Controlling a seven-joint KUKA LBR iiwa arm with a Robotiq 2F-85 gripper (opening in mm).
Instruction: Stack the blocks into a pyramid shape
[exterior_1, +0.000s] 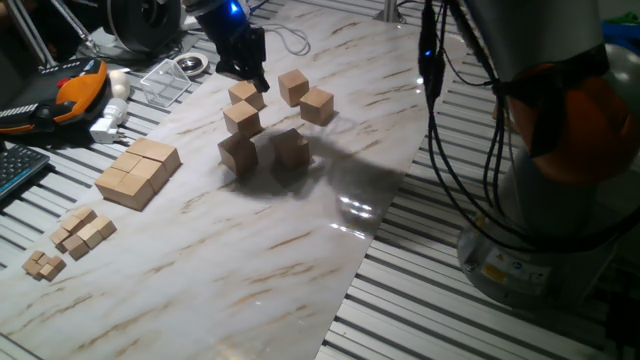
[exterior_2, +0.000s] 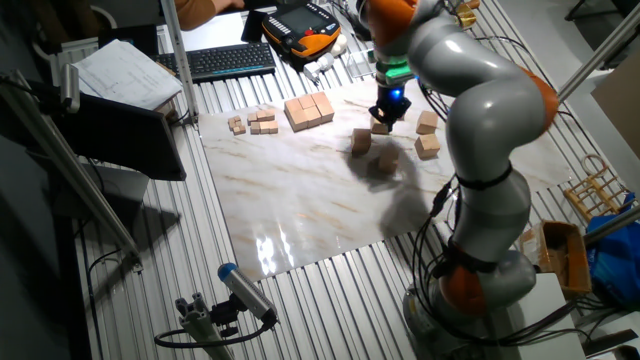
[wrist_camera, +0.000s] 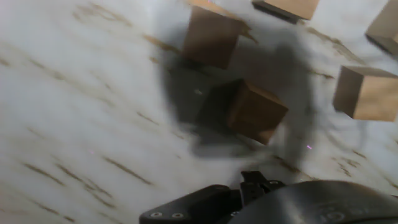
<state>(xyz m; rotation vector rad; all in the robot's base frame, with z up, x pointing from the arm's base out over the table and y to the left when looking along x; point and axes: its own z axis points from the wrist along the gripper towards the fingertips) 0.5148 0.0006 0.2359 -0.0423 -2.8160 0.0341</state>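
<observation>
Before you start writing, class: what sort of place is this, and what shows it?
Most likely a robotics lab or workshop. A robot arm works over a marble-patterned board laid on a slatted metal bench, with a keyboard and loose cables nearby.

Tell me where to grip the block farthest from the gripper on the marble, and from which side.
Take that block from straight above, fingers closing on two opposite vertical faces. It looks to sit flat with its top face free. Its neighbouring blocks sit right up against it, so the faces turned away from them probably leave the fingers most room.
</observation>
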